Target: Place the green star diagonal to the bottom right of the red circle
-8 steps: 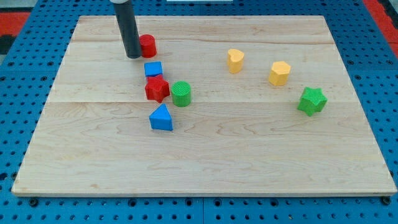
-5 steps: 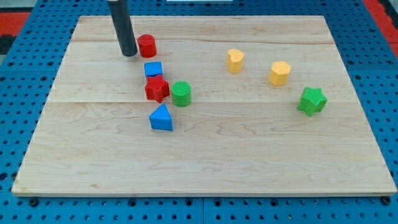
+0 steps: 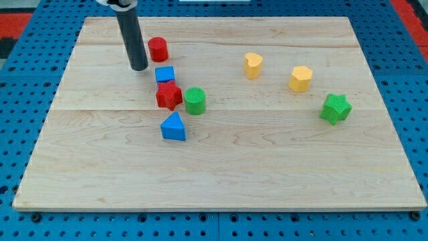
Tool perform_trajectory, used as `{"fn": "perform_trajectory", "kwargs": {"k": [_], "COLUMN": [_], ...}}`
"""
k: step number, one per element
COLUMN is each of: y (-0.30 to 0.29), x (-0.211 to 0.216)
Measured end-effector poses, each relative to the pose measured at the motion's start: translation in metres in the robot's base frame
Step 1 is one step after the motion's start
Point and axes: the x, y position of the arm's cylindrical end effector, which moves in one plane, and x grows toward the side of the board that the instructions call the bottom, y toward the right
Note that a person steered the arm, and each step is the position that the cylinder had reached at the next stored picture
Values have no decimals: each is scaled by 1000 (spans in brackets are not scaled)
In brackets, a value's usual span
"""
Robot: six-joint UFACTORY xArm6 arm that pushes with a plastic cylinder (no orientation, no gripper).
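Observation:
The green star [image 3: 336,108] lies near the board's right edge, far from the other group. The red circle [image 3: 158,49] stands near the view's top, left of centre. My tip [image 3: 139,67] is on the board just left of and below the red circle, a small gap apart from it, and left of the blue cube [image 3: 165,74]. The dark rod rises from the tip to the view's top.
Below the blue cube lie a red star [image 3: 168,95], a green cylinder [image 3: 195,100] and a blue triangle [image 3: 174,126]. A yellow heart [image 3: 253,64] and a yellow hexagon [image 3: 301,78] sit between this group and the green star. The wooden board [image 3: 221,174] rests on a blue pegboard.
My tip has moved a little left and then down, away from the red circle. No block has moved.

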Motion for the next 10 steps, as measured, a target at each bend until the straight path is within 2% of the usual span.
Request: {"fn": "perform_trajectory", "kwargs": {"k": [2, 3, 5, 6, 7, 8, 9, 10], "y": [28, 61, 62, 120, 190, 256, 306, 323], "x": [95, 119, 143, 160, 157, 131, 99, 78]}}
